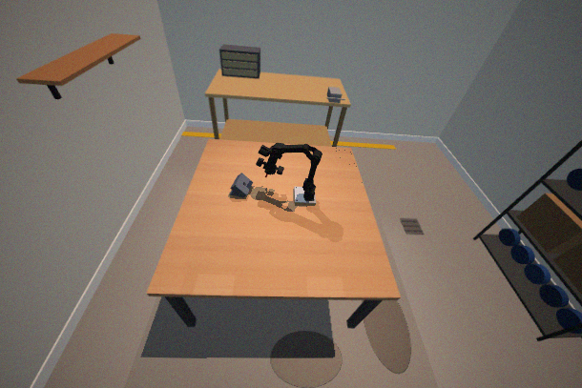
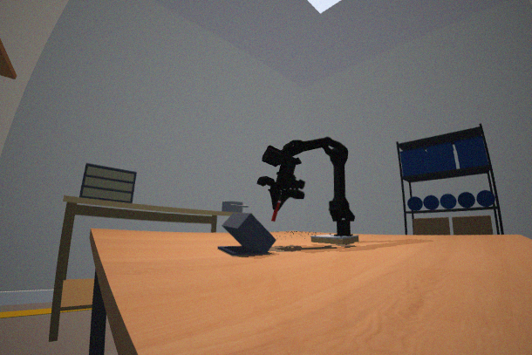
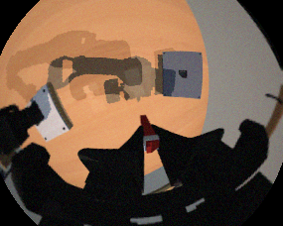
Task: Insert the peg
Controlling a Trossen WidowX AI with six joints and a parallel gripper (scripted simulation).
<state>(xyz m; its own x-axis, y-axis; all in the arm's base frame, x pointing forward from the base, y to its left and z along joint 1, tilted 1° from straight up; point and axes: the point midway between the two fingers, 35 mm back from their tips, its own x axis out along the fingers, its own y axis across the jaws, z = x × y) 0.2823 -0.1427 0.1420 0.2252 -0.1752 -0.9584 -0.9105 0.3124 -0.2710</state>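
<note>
My gripper (image 1: 268,173) (image 2: 278,204) (image 3: 146,127) is shut on a red peg (image 2: 274,215) (image 3: 145,125) and holds it in the air. In the exterior view the peg is tilted, its lower end down and slightly left, above and right of the panel block. The grey sloped panel block (image 1: 238,186) (image 2: 246,230) (image 3: 191,88) stands on the table. Its hole (image 3: 183,73) shows dark and angular in the wrist view, up and right of the peg's far end. Peg and panel are apart. The peg's upper part is partly hidden between the fingers.
The arm's pale base plate (image 1: 299,195) (image 2: 324,239) (image 3: 55,115) stands on the wooden table (image 1: 277,247) (image 2: 331,296), right of the panel in the top and exterior views. A second table (image 1: 286,87) with a drawer unit (image 1: 239,62) stands behind. The arm's shadow lies between base and panel.
</note>
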